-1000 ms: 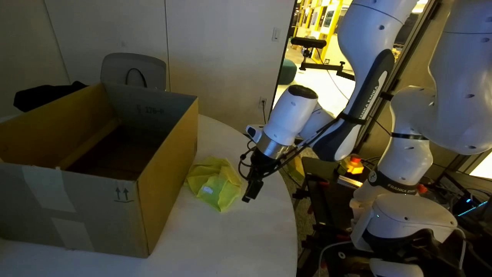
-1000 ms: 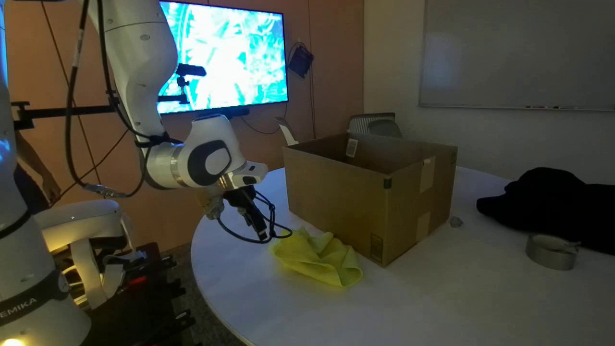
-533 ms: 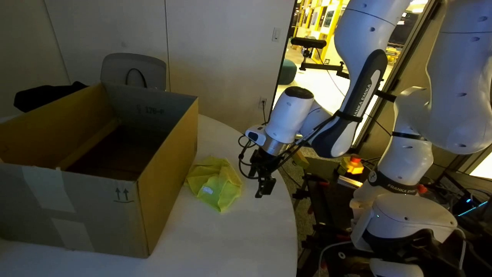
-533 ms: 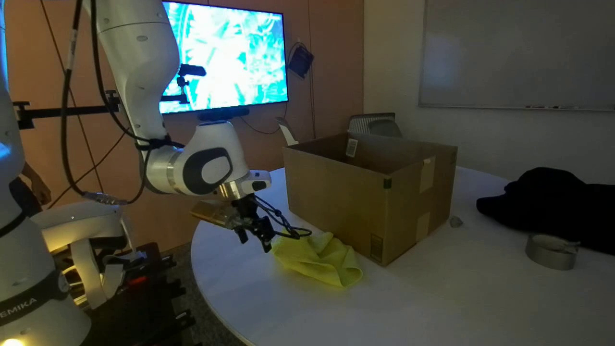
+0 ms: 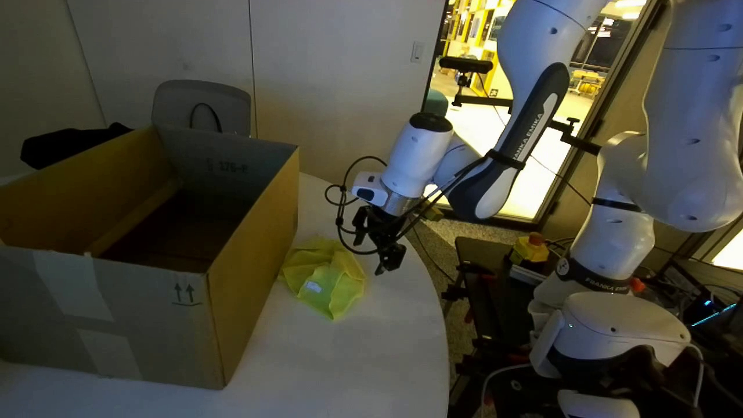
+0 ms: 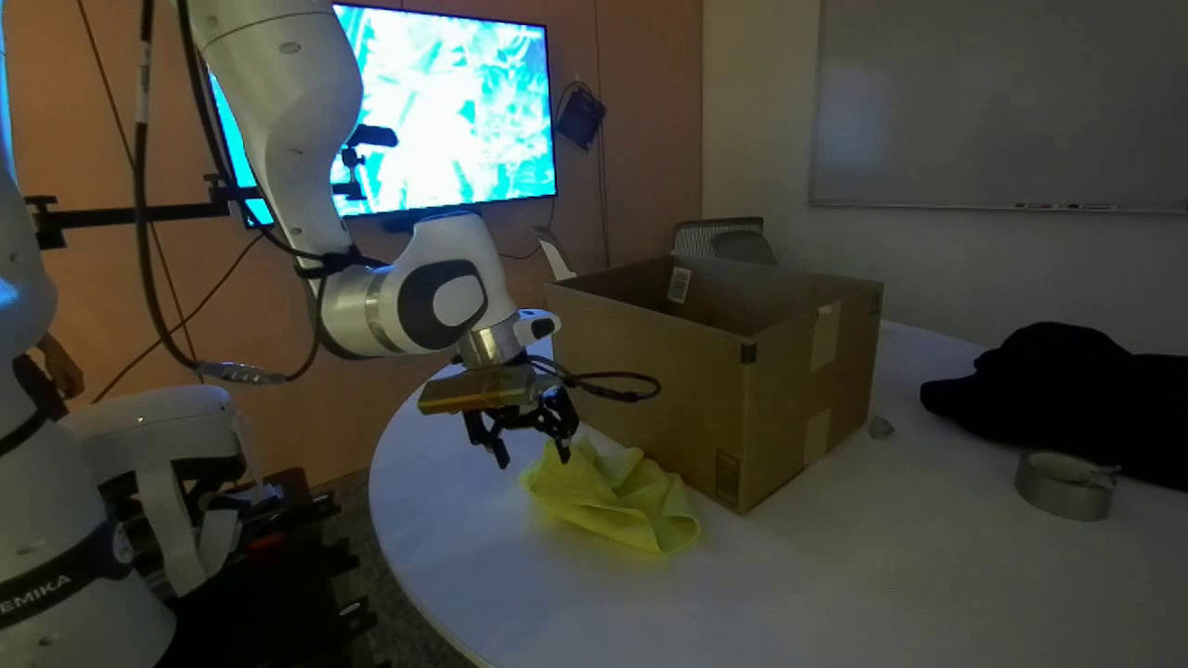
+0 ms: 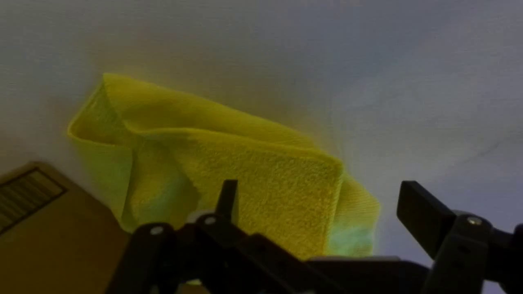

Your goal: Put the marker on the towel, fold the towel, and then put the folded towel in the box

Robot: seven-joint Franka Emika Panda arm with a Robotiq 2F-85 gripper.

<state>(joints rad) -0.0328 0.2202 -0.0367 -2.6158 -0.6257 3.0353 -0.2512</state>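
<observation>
With my claw (image 6: 534, 459) spread, holding nothing, over the edge of the loosely bundled towel (image 6: 613, 508) just beside the box (image 6: 650, 371), I risk pinching only the upper layer, so the folds could part and drop the marker, unseen and perhaps inside.

Both exterior views are dim. In an exterior view an opening (image 5: 534, 188), upper right, glares; in an exterior view a television screen (image 6: 464, 107), upper left, is overexposed. The wrist view is murky, shadow edging the towel (image 7: 282, 192).
</observation>
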